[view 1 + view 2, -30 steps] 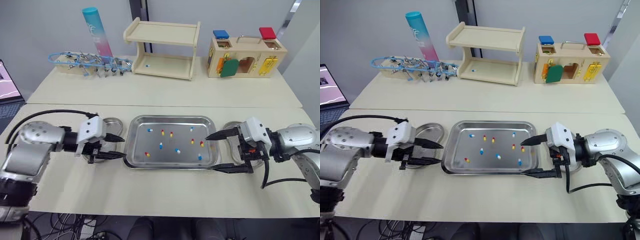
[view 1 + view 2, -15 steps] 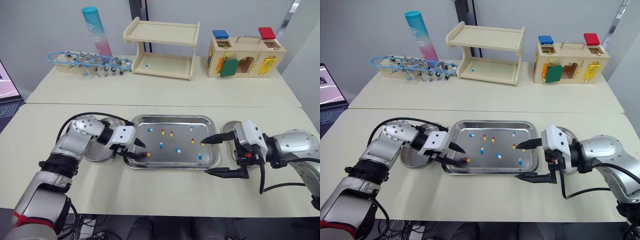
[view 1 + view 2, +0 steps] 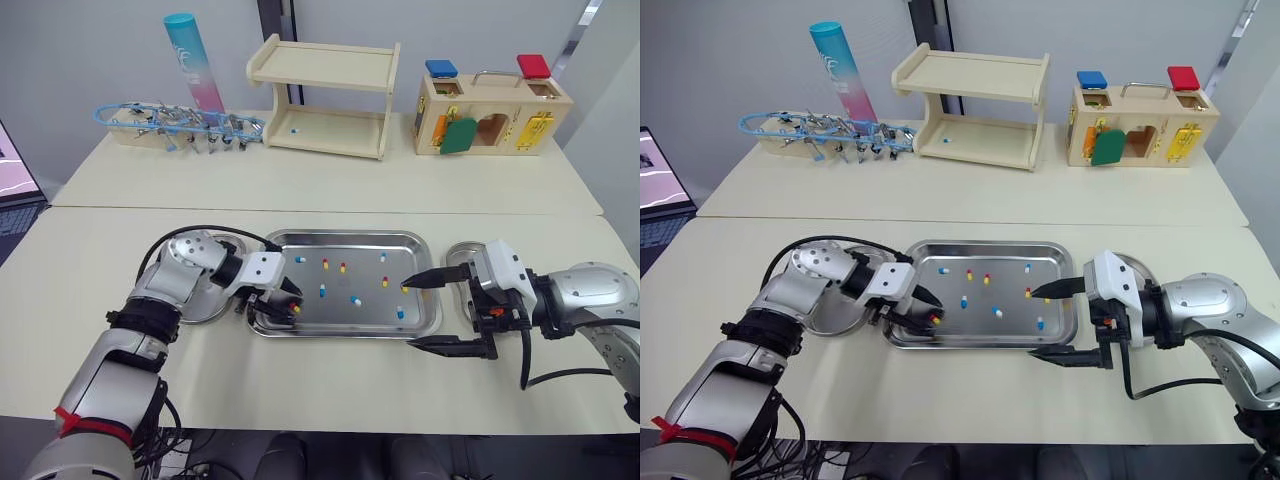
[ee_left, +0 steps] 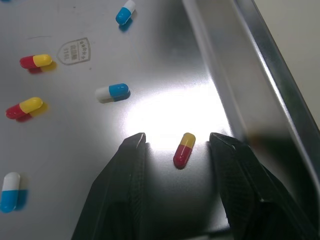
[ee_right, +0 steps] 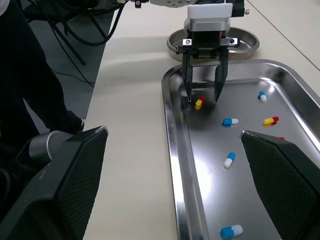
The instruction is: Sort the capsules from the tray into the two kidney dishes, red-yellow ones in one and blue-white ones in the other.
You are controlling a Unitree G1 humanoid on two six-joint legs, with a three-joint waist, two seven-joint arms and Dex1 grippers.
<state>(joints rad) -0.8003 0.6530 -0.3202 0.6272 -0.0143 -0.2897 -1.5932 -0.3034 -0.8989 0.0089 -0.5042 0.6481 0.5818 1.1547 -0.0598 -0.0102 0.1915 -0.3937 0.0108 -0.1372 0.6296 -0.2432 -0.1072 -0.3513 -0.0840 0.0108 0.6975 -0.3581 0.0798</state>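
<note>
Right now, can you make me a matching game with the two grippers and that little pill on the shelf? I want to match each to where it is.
1. left gripper
2. right gripper
3. lone blue-white capsule

A. on the wooden shelf's lower board
B. jaws open around a red-yellow capsule
C. jaws open wide at the tray's right end

Pairs: 1-B, 2-C, 3-A.

Head pair forward-down; wrist cameras low, seemingly close; tray (image 3: 345, 236) in all.
</note>
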